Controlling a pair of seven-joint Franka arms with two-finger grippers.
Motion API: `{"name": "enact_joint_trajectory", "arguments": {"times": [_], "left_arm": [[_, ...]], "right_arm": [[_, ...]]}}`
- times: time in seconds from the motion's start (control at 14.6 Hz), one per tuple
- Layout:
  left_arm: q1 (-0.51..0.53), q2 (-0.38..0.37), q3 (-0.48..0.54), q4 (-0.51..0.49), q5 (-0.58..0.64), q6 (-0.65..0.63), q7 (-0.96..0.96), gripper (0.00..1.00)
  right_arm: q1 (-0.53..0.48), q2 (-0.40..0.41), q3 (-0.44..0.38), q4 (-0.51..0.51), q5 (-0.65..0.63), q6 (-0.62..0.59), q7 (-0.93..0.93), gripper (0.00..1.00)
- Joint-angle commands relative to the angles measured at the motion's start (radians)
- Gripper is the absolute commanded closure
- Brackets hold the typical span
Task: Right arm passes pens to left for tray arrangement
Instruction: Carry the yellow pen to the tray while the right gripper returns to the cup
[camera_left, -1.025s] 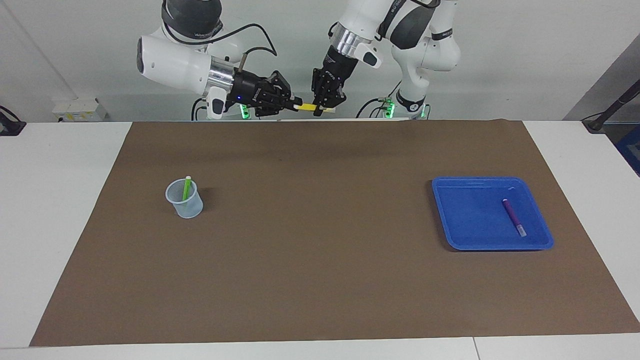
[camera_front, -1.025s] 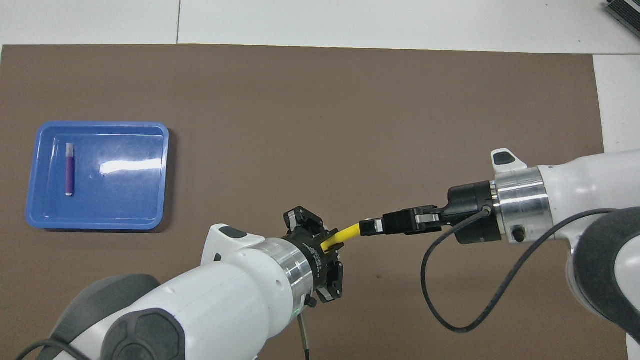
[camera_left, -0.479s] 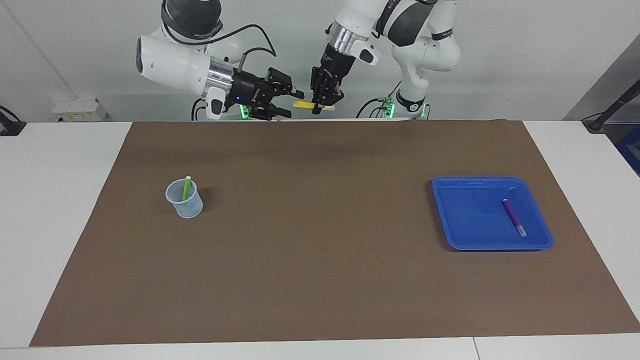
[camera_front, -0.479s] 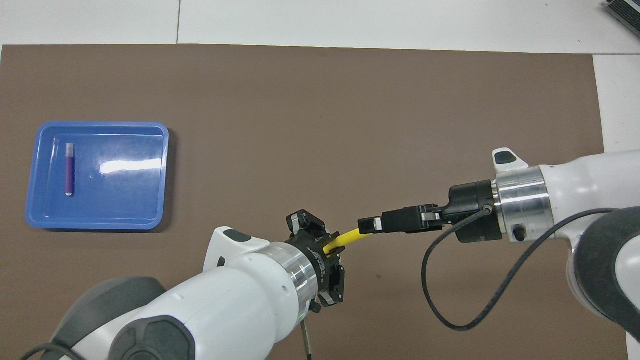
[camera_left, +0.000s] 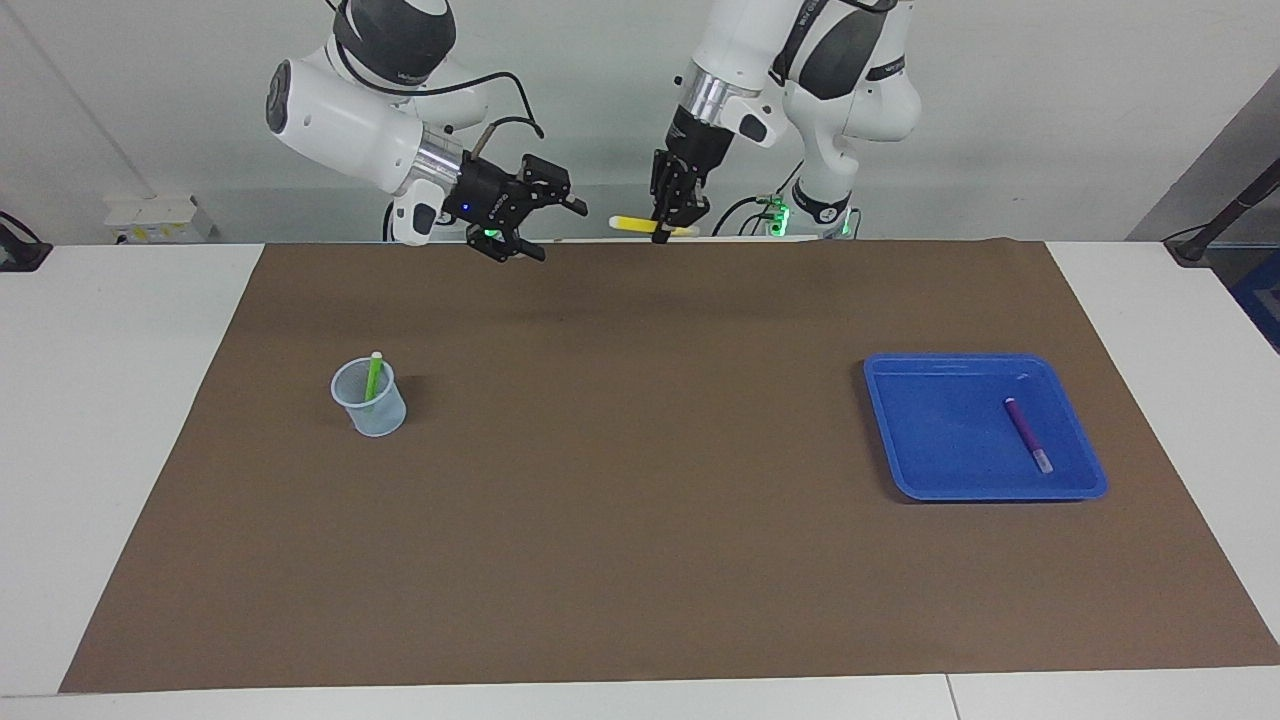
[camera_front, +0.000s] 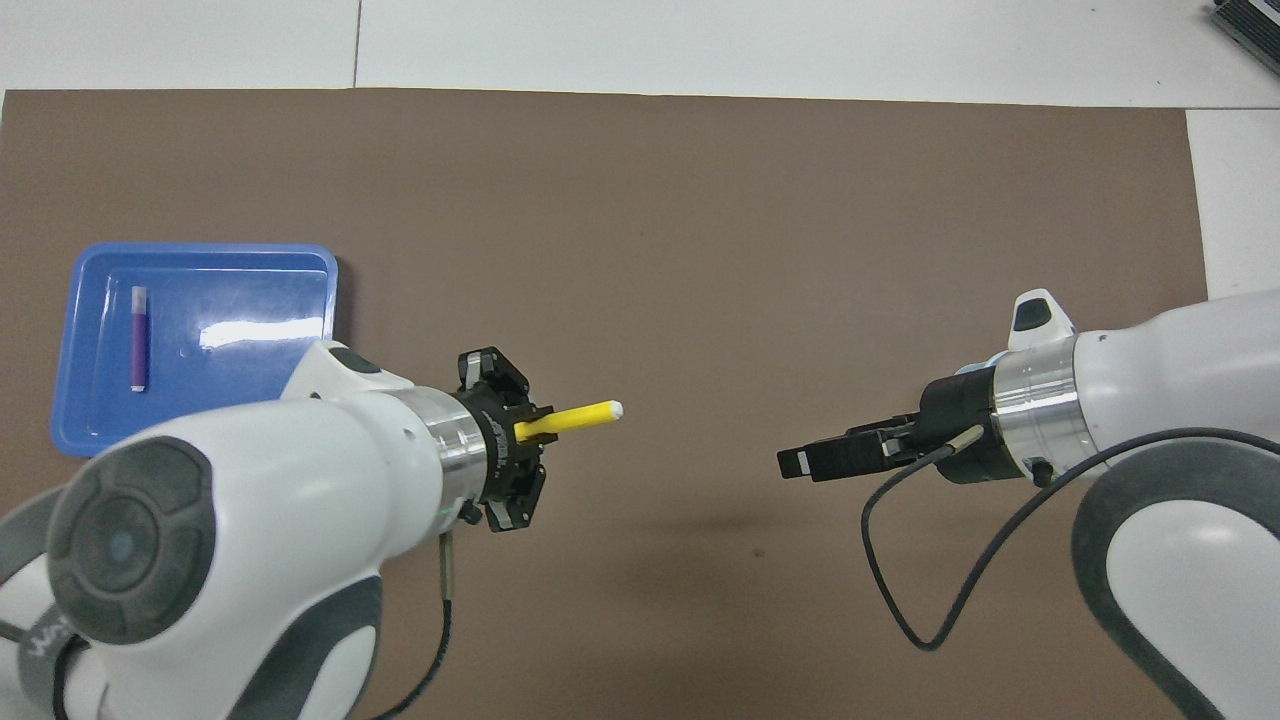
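Three pens, one yellow pen (camera_left: 640, 224) clamped level in the left gripper (camera_left: 668, 218) up over the middle of the mat, right gripper (camera_left: 545, 228) at its nine o'clock in the facing view, jaws wide, empty, one purple pen (camera_left: 1027, 433) in the one blue tray (camera_left: 905, 442), one green pen (camera_left: 372, 377) upright in the one cup (camera_left: 372, 410).

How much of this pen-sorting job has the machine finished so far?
About a third is done. The purple pen already lies in the blue tray. In hand: the left pincer is shut on the yellow pen, up in the air, while the right pincer stands open and empty beside it. Left to do: put the yellow pen in the tray, then fetch the green pen from the cup.
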Motion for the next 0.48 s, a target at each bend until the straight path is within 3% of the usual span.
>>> {"name": "enact_joint_trajectory", "arguments": {"times": [0.0,0.21,0.41], "left_arm": [[0.097,-0.019,-0.007,-0.020,0.003,-0.053,0.225,1.00],[0.243,-0.021,0.000,-0.018,-0.006,-0.154,0.615,1.00],[0.365,-0.021,0.001,-0.021,-0.008,-0.179,0.884,1.00]], "right_arm": [[-0.019,-0.010,0.008,-0.013,-0.168,0.029,-0.019,0.00],[-0.039,-0.010,0.008,-0.016,-0.373,0.039,-0.010,0.00],[-0.070,-0.010,0.008,-0.026,-0.502,0.055,-0.014,0.00]]}}
